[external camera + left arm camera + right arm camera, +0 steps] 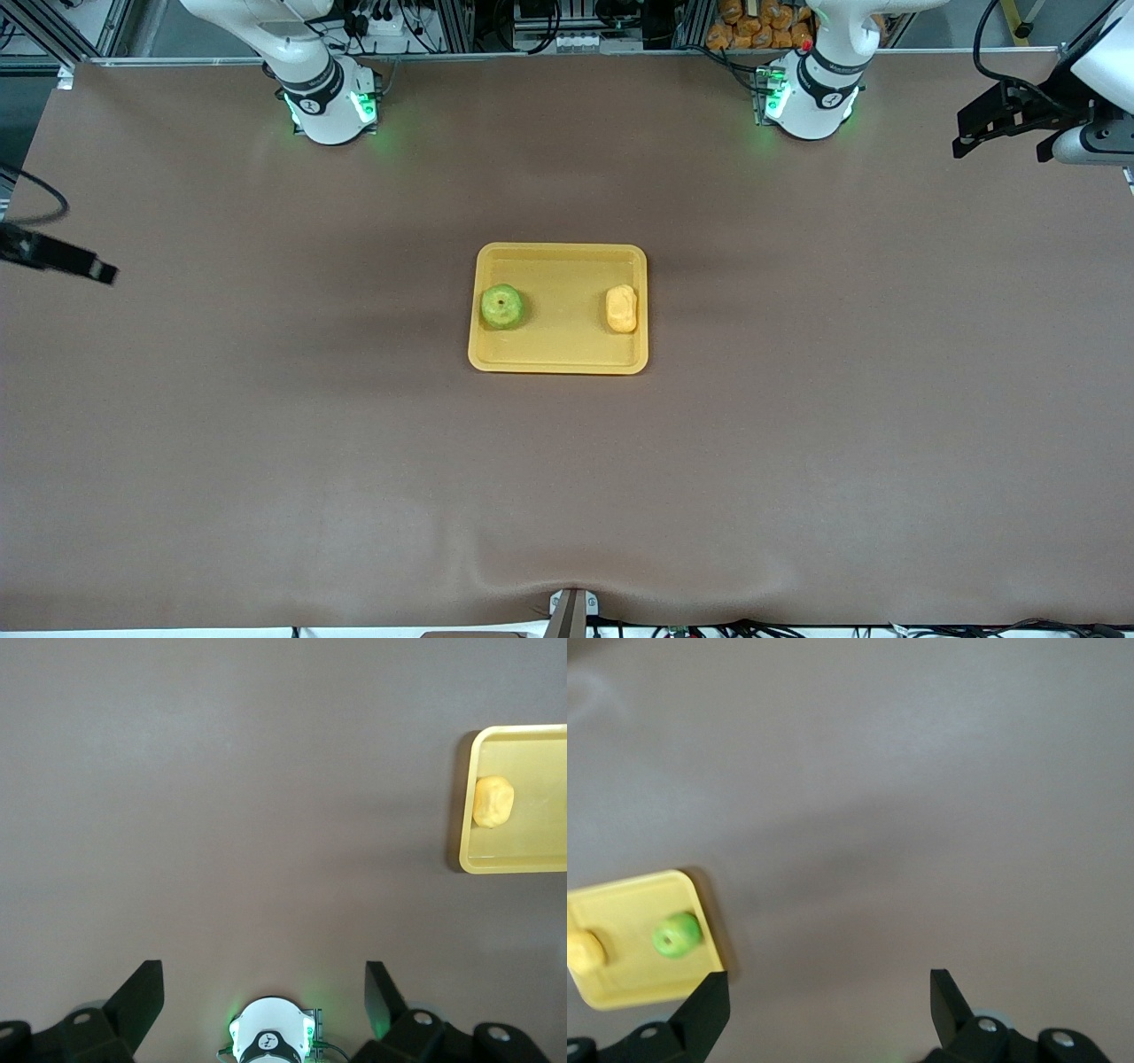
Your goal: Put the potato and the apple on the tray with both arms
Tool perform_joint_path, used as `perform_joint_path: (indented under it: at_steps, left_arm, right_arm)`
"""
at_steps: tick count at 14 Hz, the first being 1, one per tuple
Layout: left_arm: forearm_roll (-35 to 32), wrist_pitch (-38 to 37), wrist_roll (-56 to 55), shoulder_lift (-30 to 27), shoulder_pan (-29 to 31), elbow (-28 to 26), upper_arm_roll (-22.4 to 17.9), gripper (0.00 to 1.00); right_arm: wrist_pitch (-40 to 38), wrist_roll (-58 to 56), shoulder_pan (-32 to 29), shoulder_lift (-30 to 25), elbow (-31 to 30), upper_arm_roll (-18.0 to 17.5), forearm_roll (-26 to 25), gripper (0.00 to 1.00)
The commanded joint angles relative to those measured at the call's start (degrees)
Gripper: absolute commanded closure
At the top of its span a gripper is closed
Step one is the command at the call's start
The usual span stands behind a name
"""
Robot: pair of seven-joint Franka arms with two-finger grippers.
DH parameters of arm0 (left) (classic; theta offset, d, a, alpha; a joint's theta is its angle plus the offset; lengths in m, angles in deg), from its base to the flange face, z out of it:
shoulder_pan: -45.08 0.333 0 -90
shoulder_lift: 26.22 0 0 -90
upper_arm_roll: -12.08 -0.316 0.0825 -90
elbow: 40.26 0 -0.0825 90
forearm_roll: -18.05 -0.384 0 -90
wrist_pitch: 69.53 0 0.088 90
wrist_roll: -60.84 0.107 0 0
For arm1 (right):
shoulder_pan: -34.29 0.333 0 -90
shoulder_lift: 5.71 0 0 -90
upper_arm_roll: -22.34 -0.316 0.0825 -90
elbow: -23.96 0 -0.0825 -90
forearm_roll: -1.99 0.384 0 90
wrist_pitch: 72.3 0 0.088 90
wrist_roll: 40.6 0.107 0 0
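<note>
The yellow-orange tray (563,301) lies at the middle of the table. In it rest the green apple (502,307), toward the right arm's end, and the yellow potato (622,308), toward the left arm's end. Neither gripper touches them. My left gripper (961,133) hangs open and empty over the table's edge at the left arm's end. In the left wrist view, the left gripper (263,988) sees the tray (532,850) and potato (493,802) far off. My right gripper (97,268) hangs open and empty at the right arm's end. In the right wrist view, the right gripper (830,1001) is well apart from the tray (629,930), apple (677,935) and potato (583,950).
Brown cloth covers the whole table. The two arm bases (332,102) (811,93), lit green, stand along the edge farthest from the front camera. A small metal bracket (571,611) sits at the table's nearest edge.
</note>
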Motion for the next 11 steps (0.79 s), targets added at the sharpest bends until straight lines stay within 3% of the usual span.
perform_joint_path:
  at_steps: [1, 6, 11]
  left_arm:
    - [0.5, -0.3, -1.4, -1.6, 0.6, -1.2, 0.3, 0.0]
    - [0.5, -0.3, -2.3, -1.6, 0.6, -1.1, 0.1, 0.0]
    - [0.5, -0.3, -2.7, -1.2, 0.6, -0.7, -0.2, 0.0]
  right_arm:
    - [1.7, -3.6, -1.6, -9.2, -10.0, -2.5, -3.5, 0.0]
    - [6.9, -3.8, -1.7, -18.6, -21.3, -5.9, -7.3, 0.0]
    - [9.1, -10.7, -3.1, -15.9, -17.4, -5.5, -6.9, 0.0]
